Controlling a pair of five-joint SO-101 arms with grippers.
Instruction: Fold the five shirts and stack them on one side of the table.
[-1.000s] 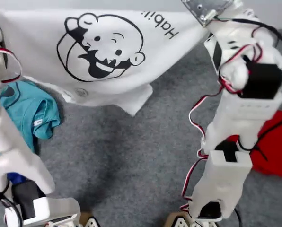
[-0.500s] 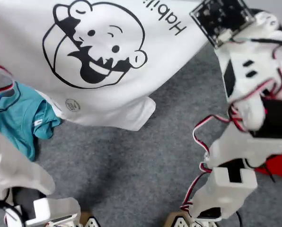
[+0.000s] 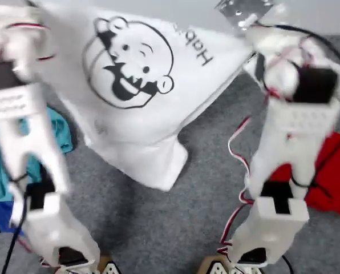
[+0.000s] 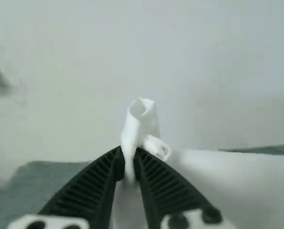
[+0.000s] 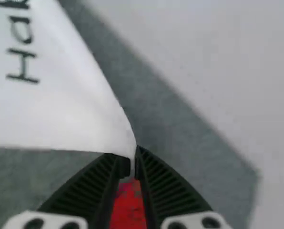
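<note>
White shirt (image 3: 150, 134) pinched by left pincer (image 4: 128, 157) and right pincer (image 5: 132, 161).

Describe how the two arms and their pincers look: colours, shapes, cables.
The left arm and the right arm are white, blocky plastic segments with black motor blocks at joints. Red-and-white cables loop along the right arm; a black cable hangs by the left one. The left pincer and right pincer are black, ribbed, tapering wedges on white bases.

The left arm (image 3: 27, 131) is hiding most of the teal shirt (image 3: 61, 130) beside the white shirt (image 3: 141, 114); the right arm (image 3: 290, 142) is overlapping the red shirt (image 3: 330, 171).
</note>
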